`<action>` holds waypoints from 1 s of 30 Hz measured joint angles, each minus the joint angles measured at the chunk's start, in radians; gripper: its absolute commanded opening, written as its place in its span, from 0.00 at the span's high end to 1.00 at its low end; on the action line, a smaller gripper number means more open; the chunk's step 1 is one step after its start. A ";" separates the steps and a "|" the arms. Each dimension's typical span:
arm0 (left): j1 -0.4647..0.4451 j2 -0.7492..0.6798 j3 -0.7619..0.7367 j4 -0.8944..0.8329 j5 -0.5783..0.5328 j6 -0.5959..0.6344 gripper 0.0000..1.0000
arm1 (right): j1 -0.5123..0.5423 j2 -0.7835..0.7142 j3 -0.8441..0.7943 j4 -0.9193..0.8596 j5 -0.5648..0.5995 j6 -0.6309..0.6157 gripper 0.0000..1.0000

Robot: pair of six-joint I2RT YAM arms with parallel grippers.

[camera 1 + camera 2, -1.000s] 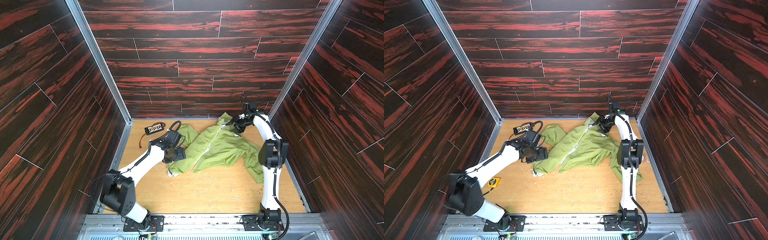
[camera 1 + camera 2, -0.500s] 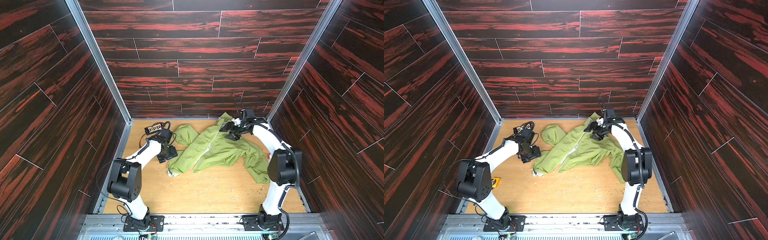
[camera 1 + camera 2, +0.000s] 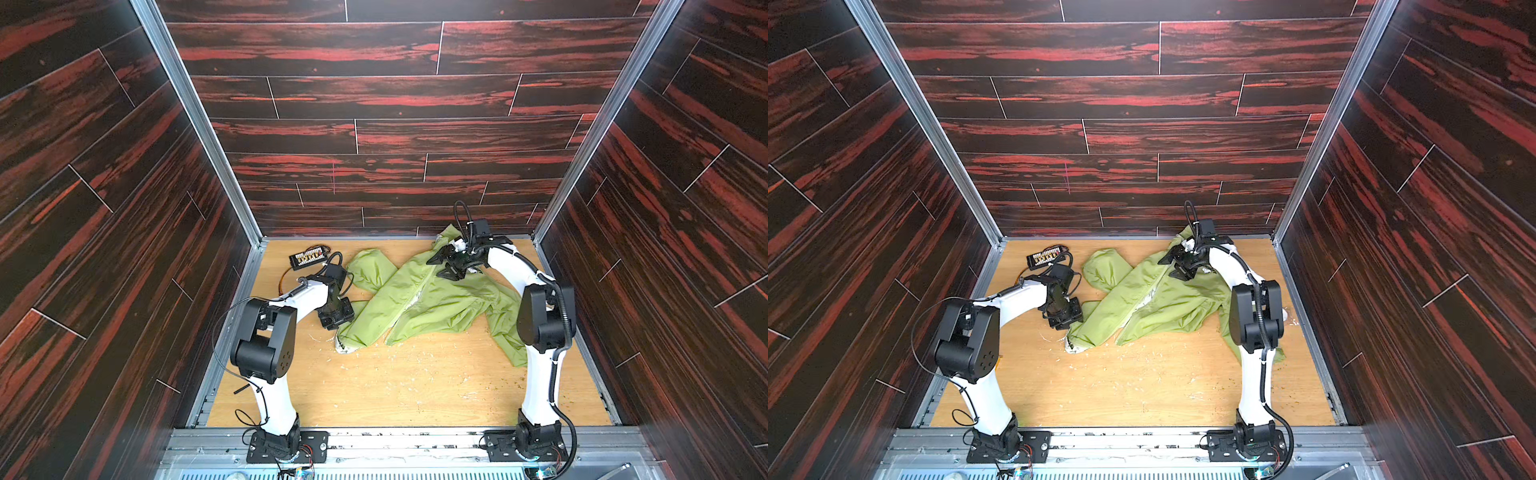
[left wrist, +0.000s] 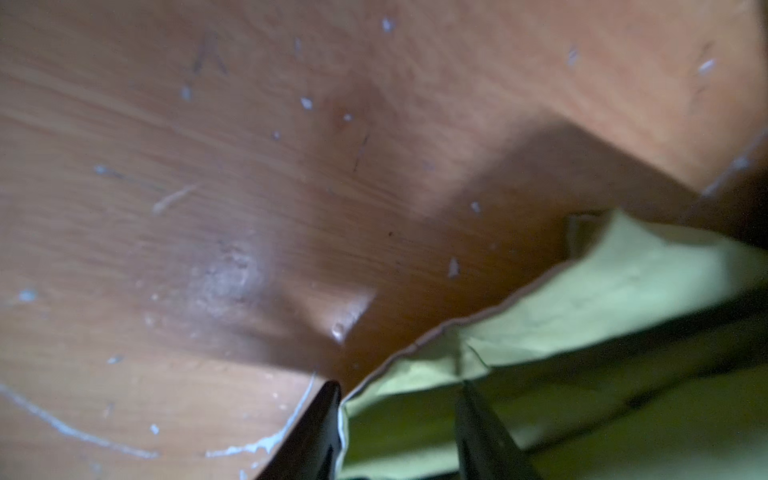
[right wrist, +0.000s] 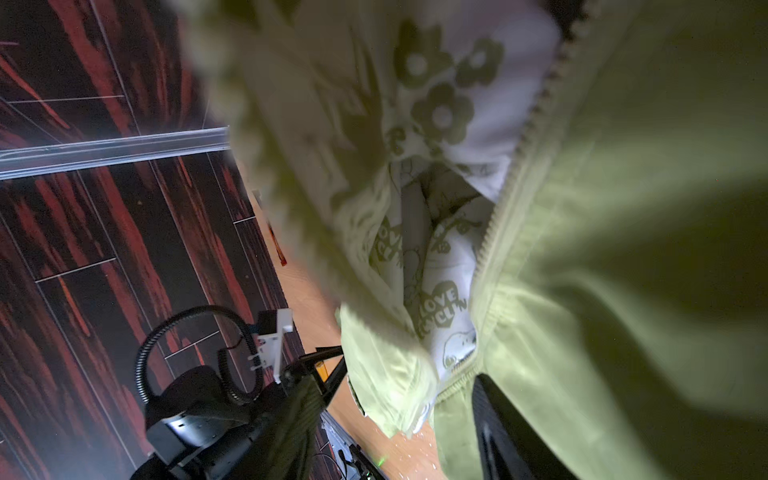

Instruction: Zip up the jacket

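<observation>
Both tools have moved: my left tool [image 4: 399, 386] has narrowed astride the bottom hem [image 4: 436, 332] of the jacket [image 3: 419, 299] (jaws apart, nothing pinched yet). My right tool [image 3: 440, 266] has slid inward along the zipper [image 5: 519, 174], and I cannot tell its grip. Garment sprawls unzipped on the desk [image 3: 395, 386]; zipping hasn't started.

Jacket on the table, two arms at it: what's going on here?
Two robot arms are working on an olive-green jacket that lies crumpled on the wooden table. The left claw straddles a hemmed edge low over the table, its fingers apart with fabric between them. The right claw is at the far end, where the fabric is raised; whether it grips is unclear. The zipper is undone, and the printed lining shows.
</observation>
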 measured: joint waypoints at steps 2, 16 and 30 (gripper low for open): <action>0.000 0.005 -0.002 0.007 0.004 0.001 0.73 | 0.001 0.023 0.033 -0.001 -0.001 -0.002 0.56; 0.031 -0.143 -0.090 0.027 0.082 -0.016 1.00 | -0.017 0.063 0.173 -0.048 -0.032 -0.003 1.00; 0.046 -0.749 -0.507 0.371 0.314 -0.248 1.00 | -0.157 -0.115 0.156 -0.111 -0.087 -0.025 1.00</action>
